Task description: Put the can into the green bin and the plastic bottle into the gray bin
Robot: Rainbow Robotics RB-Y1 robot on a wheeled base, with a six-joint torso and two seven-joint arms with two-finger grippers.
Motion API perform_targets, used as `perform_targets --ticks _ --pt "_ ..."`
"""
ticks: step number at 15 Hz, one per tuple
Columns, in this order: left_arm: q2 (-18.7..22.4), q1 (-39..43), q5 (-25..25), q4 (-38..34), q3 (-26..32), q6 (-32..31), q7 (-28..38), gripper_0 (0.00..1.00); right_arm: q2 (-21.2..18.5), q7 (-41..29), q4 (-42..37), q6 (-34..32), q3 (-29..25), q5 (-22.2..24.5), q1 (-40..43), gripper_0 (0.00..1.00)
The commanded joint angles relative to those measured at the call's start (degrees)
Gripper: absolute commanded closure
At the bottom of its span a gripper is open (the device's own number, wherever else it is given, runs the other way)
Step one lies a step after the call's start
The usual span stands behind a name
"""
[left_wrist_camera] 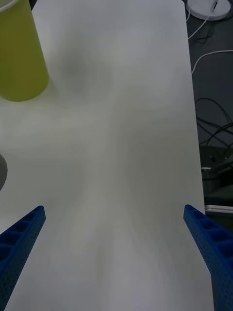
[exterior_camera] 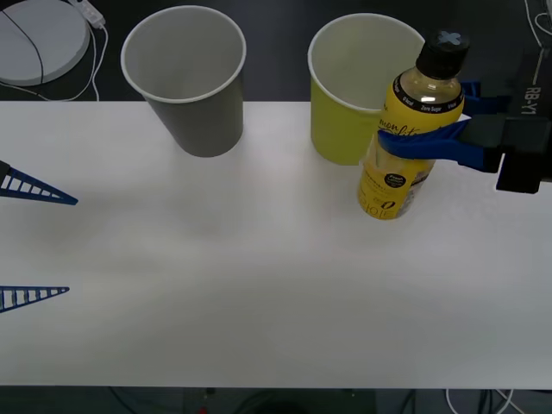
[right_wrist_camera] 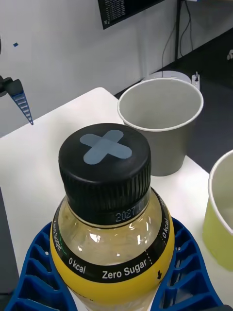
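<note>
My right gripper (exterior_camera: 416, 121) is shut on the plastic bottle (exterior_camera: 407, 129), held upright at its shoulder just in front of and to the right of the green bin (exterior_camera: 338, 121). The bottle (right_wrist_camera: 104, 194) has yellow liquid, a black cap and a "Zero Sugar" band, and its cap is above the bins' rims. The gray bin (exterior_camera: 194, 103) stands upright to the left of the green one, its pale inside showing nothing (right_wrist_camera: 165, 141). My left gripper (exterior_camera: 72, 246) is open at the table's left edge, high over bare table (left_wrist_camera: 114, 228). The can is out of view.
The white table (exterior_camera: 259, 285) stretches wide in front of both bins. A round white device (exterior_camera: 39, 39) with a cable lies off the table's back left corner. Cables (left_wrist_camera: 213, 141) run on the dark floor beside the table's edge.
</note>
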Motion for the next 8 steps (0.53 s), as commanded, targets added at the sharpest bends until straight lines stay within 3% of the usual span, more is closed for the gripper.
perform_targets --ticks 1,8 --pt "0.0 0.0 0.0 0.0 0.0 0.0 0.0 0.0 0.1 0.0 4.2 -1.7 6.9 -1.6 -9.8 1.0" --pt "0.0 0.0 0.0 0.0 0.0 0.0 0.0 0.0 1.7 0.0 15.7 -3.5 29.0 -2.3 -36.1 1.0"
